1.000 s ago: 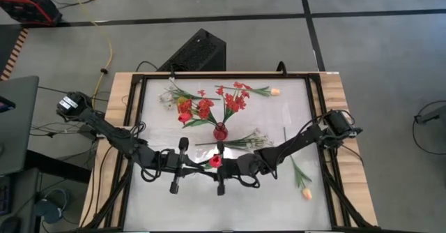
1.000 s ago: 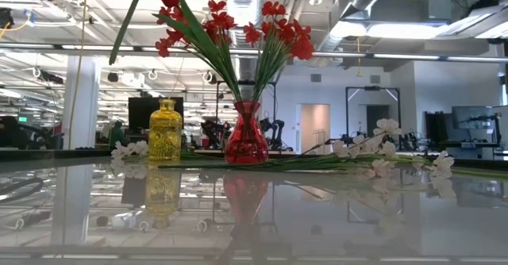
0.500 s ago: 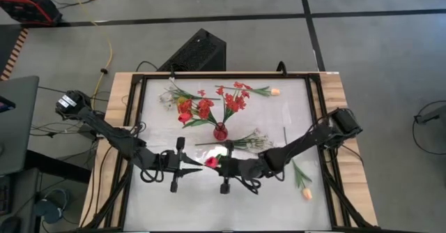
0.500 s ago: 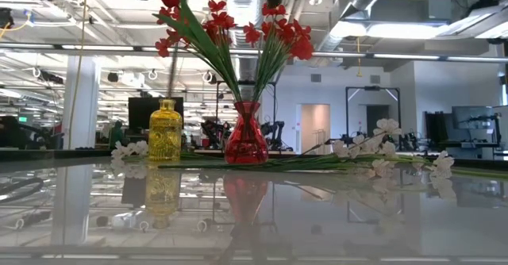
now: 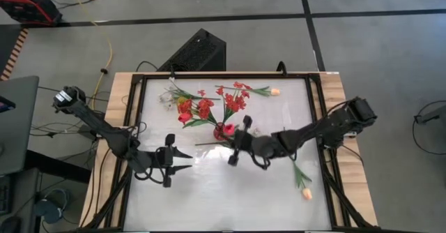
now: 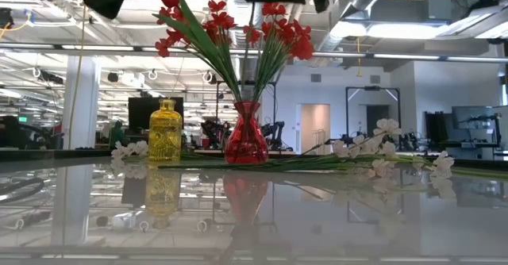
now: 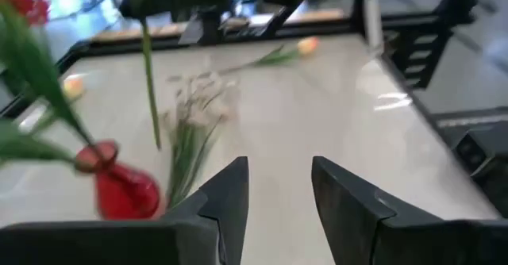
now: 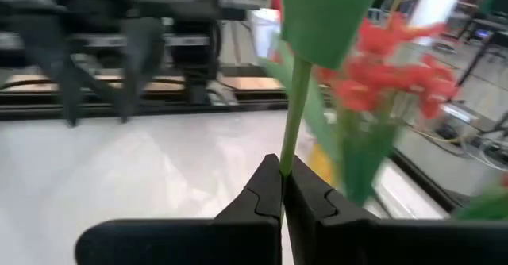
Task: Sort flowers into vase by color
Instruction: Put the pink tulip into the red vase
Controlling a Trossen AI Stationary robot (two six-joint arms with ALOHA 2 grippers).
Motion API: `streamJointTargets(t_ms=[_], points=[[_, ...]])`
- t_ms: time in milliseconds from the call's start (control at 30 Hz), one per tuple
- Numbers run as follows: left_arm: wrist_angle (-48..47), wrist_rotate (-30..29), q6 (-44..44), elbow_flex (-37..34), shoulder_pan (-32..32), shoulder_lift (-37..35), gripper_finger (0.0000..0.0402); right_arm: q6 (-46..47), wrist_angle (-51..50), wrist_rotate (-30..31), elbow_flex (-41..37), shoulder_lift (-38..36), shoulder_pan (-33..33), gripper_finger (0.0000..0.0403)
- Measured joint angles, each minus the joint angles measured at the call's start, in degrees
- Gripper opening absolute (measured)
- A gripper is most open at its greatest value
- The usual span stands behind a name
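A red vase (image 5: 220,131) stands mid-table with red flowers (image 5: 233,98) fanning out of it, and a yellow vase (image 6: 165,130) stands to its left. My right gripper (image 5: 231,135) is beside the red vase's mouth, shut on a red tulip (image 5: 228,128). The tulip's green stem (image 7: 148,82) hangs down next to the vase (image 7: 119,190). My left gripper (image 5: 187,160) stands open near the table's left front, empty. White sprays (image 5: 244,141) lie on the table beside the red vase. My right gripper pinches the tulip's green stem (image 8: 287,160) between its two fingertips, below a broad leaf (image 8: 325,11). The fingers lie about level and across the stem. The tulip is upright and lifted clear, and its lower stem end (image 7: 157,142) hangs free near the vase's mouth.
Peach tulips lie at the far edge (image 5: 275,91) and near the right front (image 5: 306,193). More white flowers (image 5: 169,97) lie at the far left by the yellow vase. A black frame (image 5: 317,107) borders the table. Bare tabletop (image 5: 230,198) spreads along the near side.
My right gripper has shut on the tulip's stem, and my left gripper has opened and let it go. The right gripper has carried the tulip toward the far edge, up to the red vase. The left gripper has drawn back toward the table's left edge.
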Motion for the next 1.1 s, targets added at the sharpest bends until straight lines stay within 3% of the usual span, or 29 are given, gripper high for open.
streamJointTargets(t_ms=[200, 633, 1100], points=[[1.6, -4.4, -2.9, -5.2, -0.4, 0.1, 0.0126, -0.1, 0.3, -5.2, -0.4, -0.2, -5.7, 0.0025], [15.9, -6.1, -7.5, -17.2, -0.3, 0.1, 0.0126, -1.3, -1.1, -4.1, -0.4, -0.2, -8.5, 0.0025], [16.1, -7.4, -8.6, -17.8, -0.3, 0.1, 0.0125, 1.9, 5.7, -4.2, -6.9, -0.2, -10.7, 0.0025]])
